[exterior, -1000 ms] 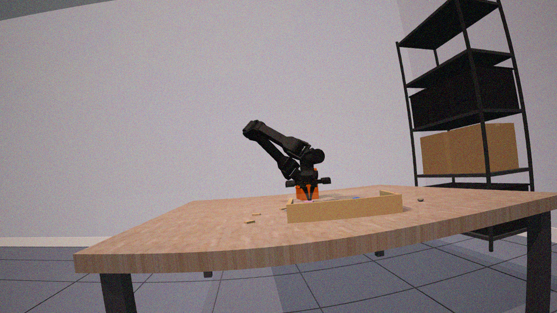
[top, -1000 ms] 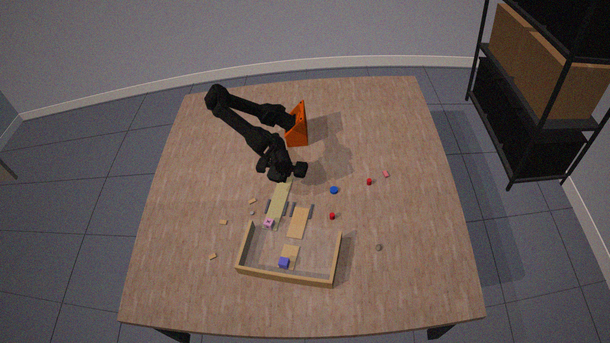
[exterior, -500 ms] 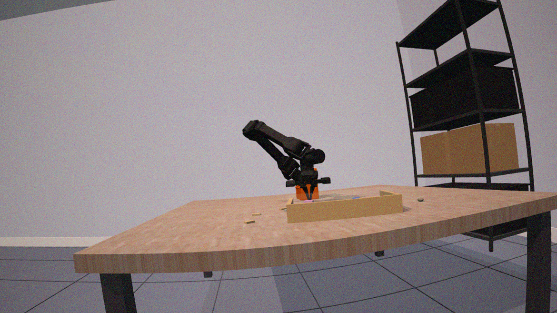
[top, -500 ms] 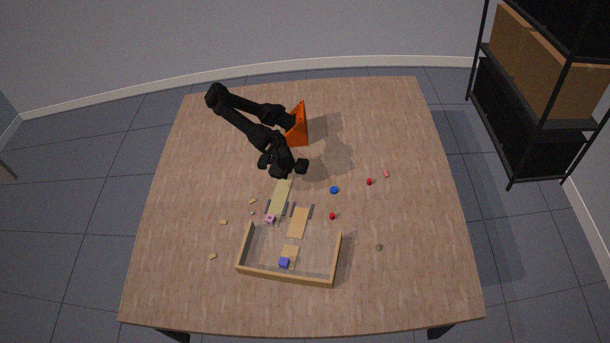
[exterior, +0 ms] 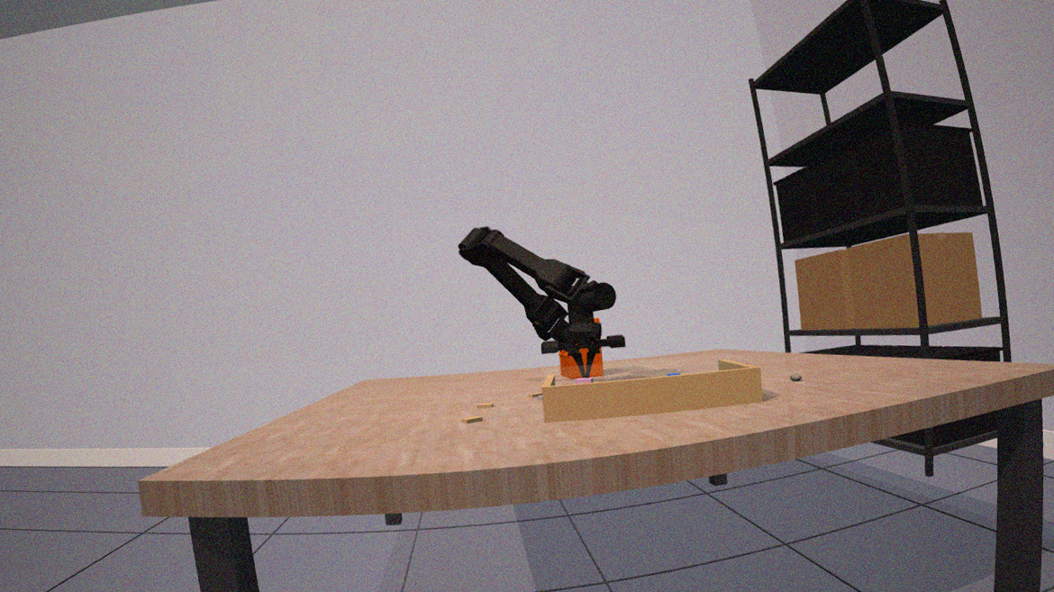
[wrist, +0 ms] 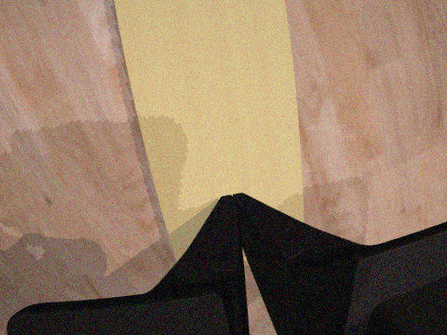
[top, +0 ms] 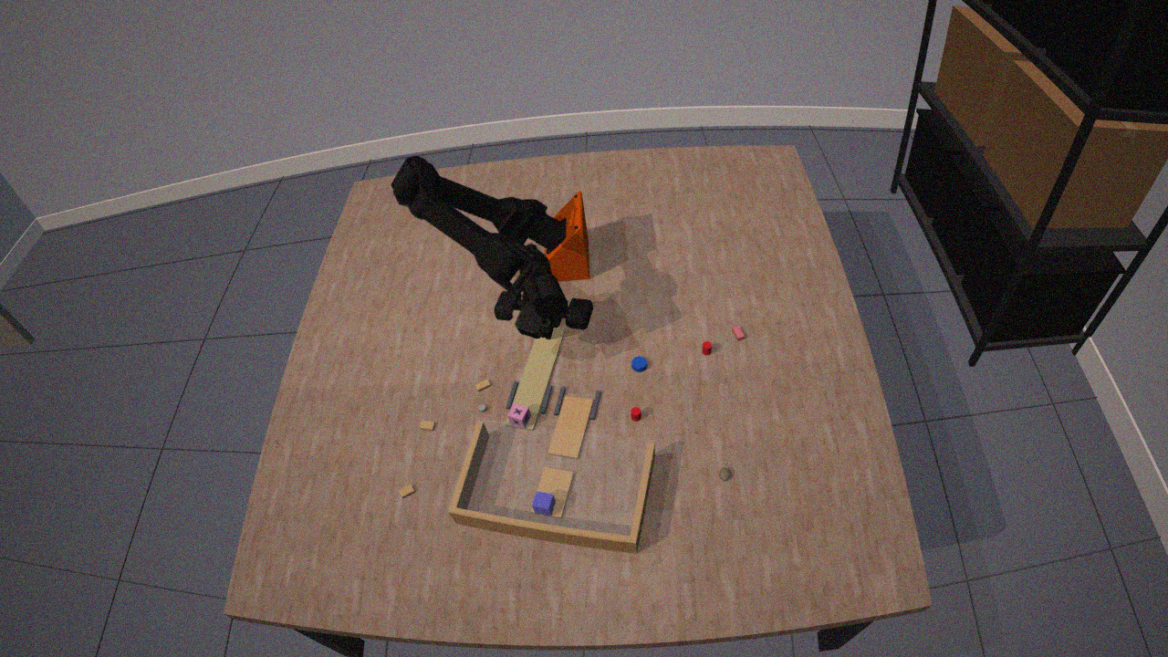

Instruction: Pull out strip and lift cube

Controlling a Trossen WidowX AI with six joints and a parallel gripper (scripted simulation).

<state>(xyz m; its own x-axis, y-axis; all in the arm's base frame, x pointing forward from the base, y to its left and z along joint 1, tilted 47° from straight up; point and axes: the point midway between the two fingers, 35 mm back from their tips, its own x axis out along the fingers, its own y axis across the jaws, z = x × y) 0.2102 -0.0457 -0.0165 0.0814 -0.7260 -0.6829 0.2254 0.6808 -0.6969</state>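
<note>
A pale yellow strip [top: 539,369] [wrist: 209,84] lies in one piece between two dark rails and carries a pink cube [top: 518,416] marked with a dark X at its far end. My gripper [wrist: 233,205] [exterior: 585,376] is shut and empty, its tips together over the strip's end nearest the arm. Whether they touch it I cannot tell. A more orange strip [top: 571,426] lies to the right between its own rails. A gap parts it from a second piece [top: 557,480], which carries a plain blue cube [top: 544,503]. The gripper's own body hides its tips in the top view.
A low wooden wall [top: 543,529] [exterior: 654,397] encloses three sides around the blue cube, open towards the arm. A blue disc [top: 639,364], red cylinders [top: 635,414] [top: 706,349], a pink block [top: 738,333] and a grey ball [top: 724,474] lie right. Small wooden pieces [top: 427,425] [top: 406,491] lie left.
</note>
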